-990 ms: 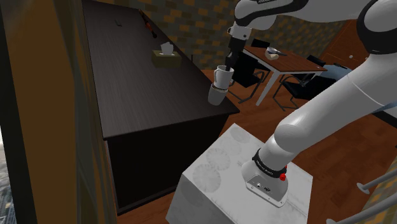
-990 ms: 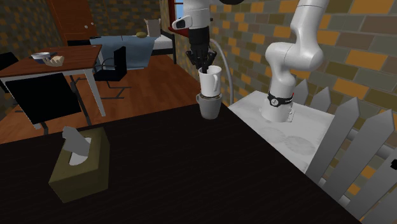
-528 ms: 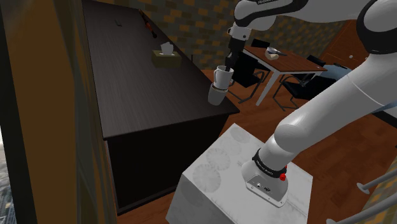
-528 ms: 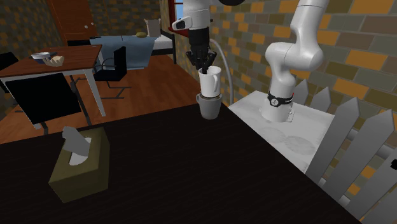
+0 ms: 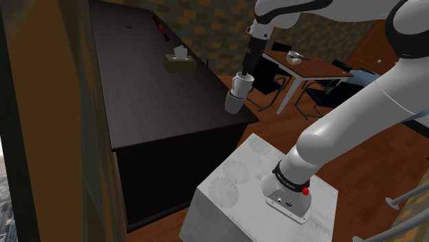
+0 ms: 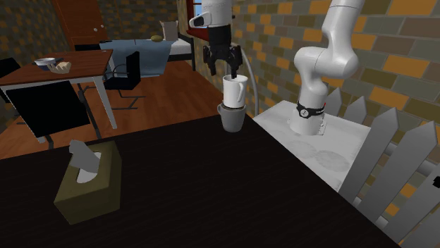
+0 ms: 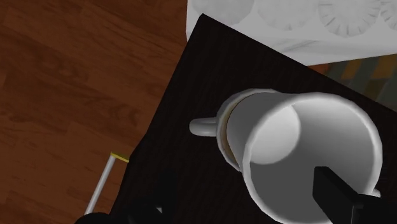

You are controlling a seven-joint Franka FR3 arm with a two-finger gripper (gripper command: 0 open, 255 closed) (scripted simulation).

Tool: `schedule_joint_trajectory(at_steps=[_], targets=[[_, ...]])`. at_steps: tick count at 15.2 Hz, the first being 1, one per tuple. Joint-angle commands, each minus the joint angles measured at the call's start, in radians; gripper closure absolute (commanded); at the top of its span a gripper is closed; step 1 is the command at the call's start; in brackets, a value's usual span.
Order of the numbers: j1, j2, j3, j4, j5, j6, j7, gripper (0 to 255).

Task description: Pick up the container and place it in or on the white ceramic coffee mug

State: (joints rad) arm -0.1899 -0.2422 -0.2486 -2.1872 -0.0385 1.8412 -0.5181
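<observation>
From where I stand the placing looks done. The container [image 6: 233, 90], a plain white cup, sits upright nested in the mug [image 6: 231, 118], its lower part down inside and its upper part proud of the rim. The pair stands at the corner of the dark table [image 6: 211, 190] nearest the stand [image 6: 317, 151].

The gripper [image 6: 221, 67] hangs just above the container with its 2 fingers spread and nothing held between them. In the wrist view 1 finger [image 7: 337, 194] sits over the container's open mouth, seemingly clear of it.

What remains, I'd say, is the retreat: a straight lift with no sideways drift, since a nudge on that tall stack so near the edge could tip it onto the wood floor [image 6: 162, 98].

Further along the table lies a tissue box [image 6: 88, 184]. Beyond are brick walls [image 6: 395, 70], a second table [image 6: 84, 65] and dark chairs [image 6: 53, 109].
</observation>
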Motion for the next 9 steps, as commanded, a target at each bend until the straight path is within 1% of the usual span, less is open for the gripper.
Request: schedule_joint_trajectory(at_steps=[1,2,9], targets=[[0.002,-0.006,0.003,0.054,0.001,-0.060,0.003,0],[0.002,-0.005,0.004,0.081,0.001,-0.087,0.002,0],[0.002,-0.005,0.004,0.081,0.001,-0.087,0.002,0]])
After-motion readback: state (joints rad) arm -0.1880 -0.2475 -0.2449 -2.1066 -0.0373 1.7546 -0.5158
